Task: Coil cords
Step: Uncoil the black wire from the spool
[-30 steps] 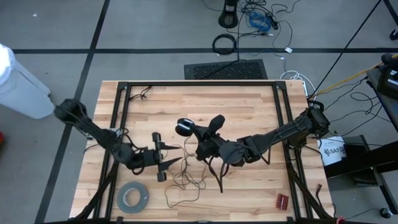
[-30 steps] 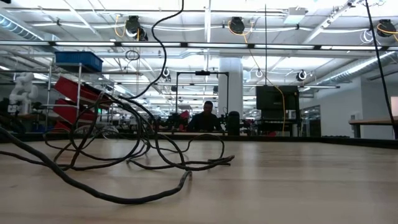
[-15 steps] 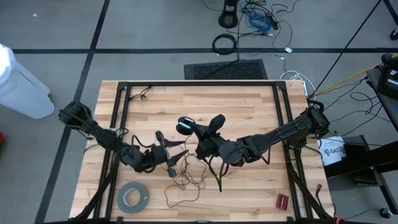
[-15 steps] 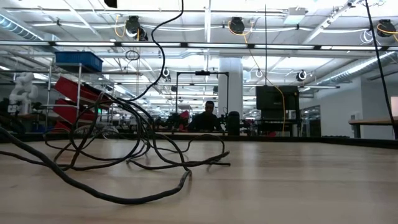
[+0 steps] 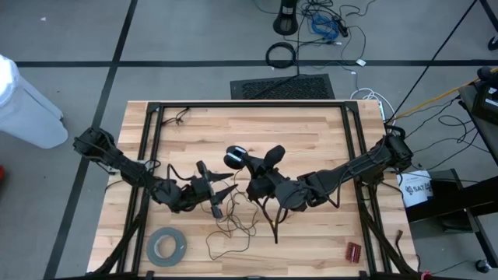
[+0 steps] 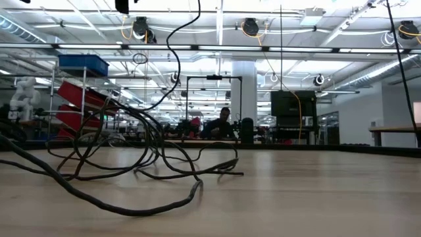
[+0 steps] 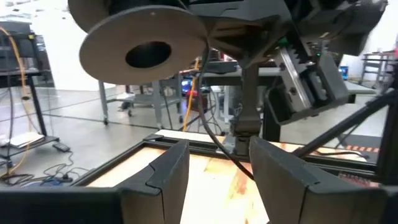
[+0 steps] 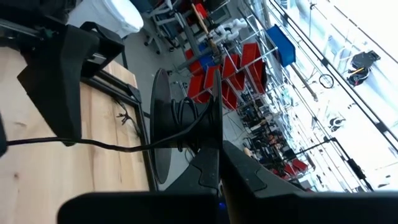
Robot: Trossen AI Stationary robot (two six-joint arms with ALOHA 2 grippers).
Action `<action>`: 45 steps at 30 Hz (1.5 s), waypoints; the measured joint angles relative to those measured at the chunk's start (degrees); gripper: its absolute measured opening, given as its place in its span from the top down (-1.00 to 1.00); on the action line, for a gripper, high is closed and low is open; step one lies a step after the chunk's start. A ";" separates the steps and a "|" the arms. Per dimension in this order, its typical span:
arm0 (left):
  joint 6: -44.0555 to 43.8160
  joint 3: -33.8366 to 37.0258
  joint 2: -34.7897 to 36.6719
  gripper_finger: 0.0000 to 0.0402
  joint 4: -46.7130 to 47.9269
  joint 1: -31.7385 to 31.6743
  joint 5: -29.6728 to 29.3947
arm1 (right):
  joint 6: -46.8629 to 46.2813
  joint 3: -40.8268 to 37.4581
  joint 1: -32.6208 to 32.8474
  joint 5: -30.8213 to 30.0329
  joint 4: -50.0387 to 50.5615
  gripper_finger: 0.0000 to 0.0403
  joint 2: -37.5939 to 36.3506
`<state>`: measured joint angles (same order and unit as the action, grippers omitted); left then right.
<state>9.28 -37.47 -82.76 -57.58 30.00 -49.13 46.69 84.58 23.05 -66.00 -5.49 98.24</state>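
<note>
wooden table (image 5: 311, 128), thin wire (image 5: 233, 227), grey tape roll (image 5: 166, 246), small red item (image 5: 354, 251)

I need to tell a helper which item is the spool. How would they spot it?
On the wooden table, look near the middle, where the two dark arms meet. The small round black disc sits there, held by the right gripper. Unlike the wide grey tape roll, it has thin dark wire trailing from it.
</note>
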 joint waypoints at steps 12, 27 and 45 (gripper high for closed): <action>3.50 0.00 0.02 0.64 0.28 -0.15 0.80 | -0.56 0.00 -0.07 0.32 -0.27 1.00 0.00; 7.47 0.01 3.20 0.98 -0.27 0.97 3.89 | -0.99 0.00 1.24 0.29 -0.07 1.00 0.00; 30.89 0.02 24.50 0.99 13.51 14.36 -19.91 | -2.70 0.00 4.85 0.51 0.30 1.00 0.02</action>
<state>40.17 -37.45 -58.26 -44.06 44.36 -69.05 43.99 84.58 27.89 -65.49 -5.19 98.26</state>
